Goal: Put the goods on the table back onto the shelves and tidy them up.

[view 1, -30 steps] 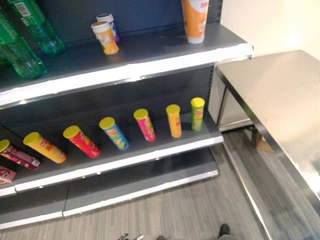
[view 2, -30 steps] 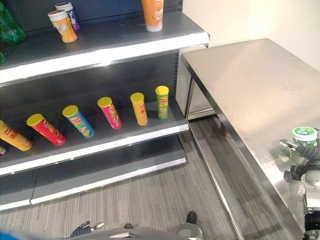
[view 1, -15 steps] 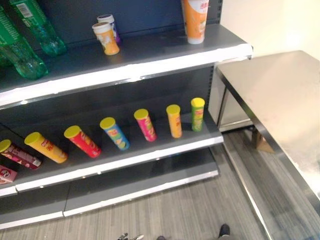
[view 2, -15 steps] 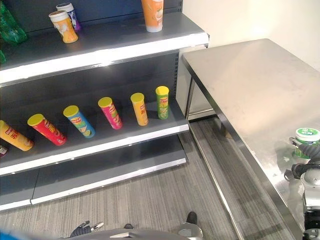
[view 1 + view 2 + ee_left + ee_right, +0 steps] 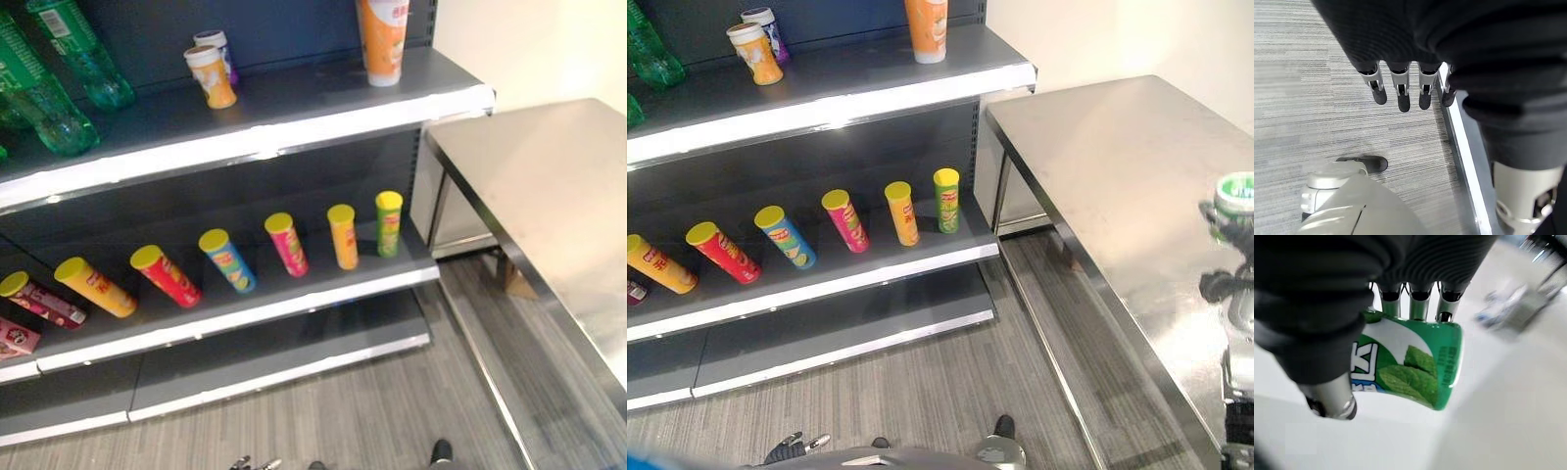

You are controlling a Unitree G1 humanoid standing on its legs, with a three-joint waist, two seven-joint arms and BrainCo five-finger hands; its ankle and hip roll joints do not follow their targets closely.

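Right hand curled round one green tub; left hand slack.

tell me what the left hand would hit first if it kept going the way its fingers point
Most likely the grey carpet floor. The left hand hangs open, holding nothing, fingers pointing down at it with nothing between. The metal shelf base edge runs close beside that line, though depth is hard to judge.
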